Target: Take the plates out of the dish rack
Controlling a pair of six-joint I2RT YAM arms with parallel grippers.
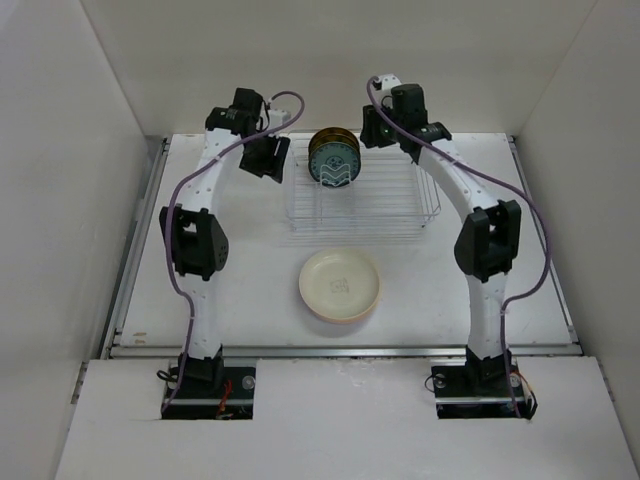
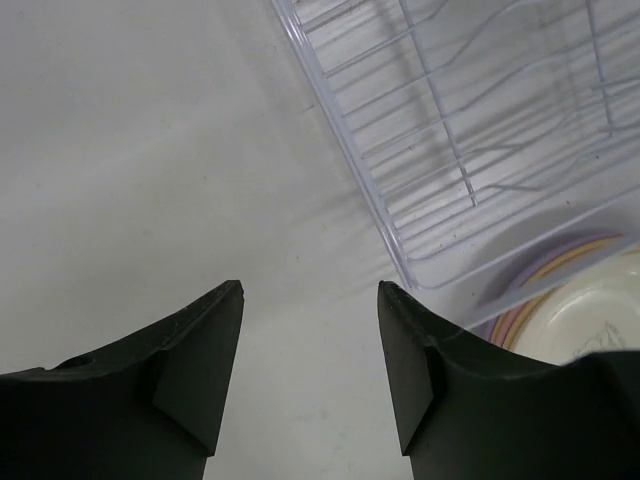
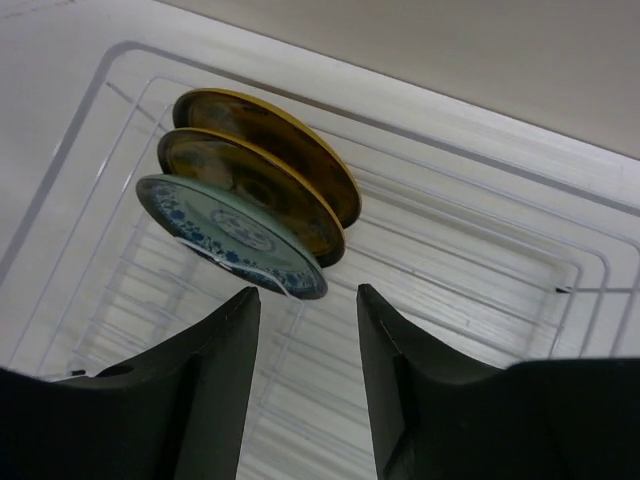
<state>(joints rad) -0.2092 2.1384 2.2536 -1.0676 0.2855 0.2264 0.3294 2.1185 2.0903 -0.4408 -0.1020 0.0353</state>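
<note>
Your right gripper [image 3: 307,292], jaws part open, faces the upright blue-grey patterned round plate [image 3: 230,235] in the silvery wire dish rack [image 1: 365,228] by the table's [image 1: 260,290] far edge, ready to pinch

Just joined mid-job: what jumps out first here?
Three small plates stand upright at the far end of the dish rack, blue-grey one in front of two brown-and-yellow. A stack of larger plates, cream on top, lies on the table before the rack. The left gripper and right gripper are open.

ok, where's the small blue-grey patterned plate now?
Top view: the blue-grey plate stands on edge in the silvery wire dish rack, far end, two brown-and-yellow plates behind.
</note>
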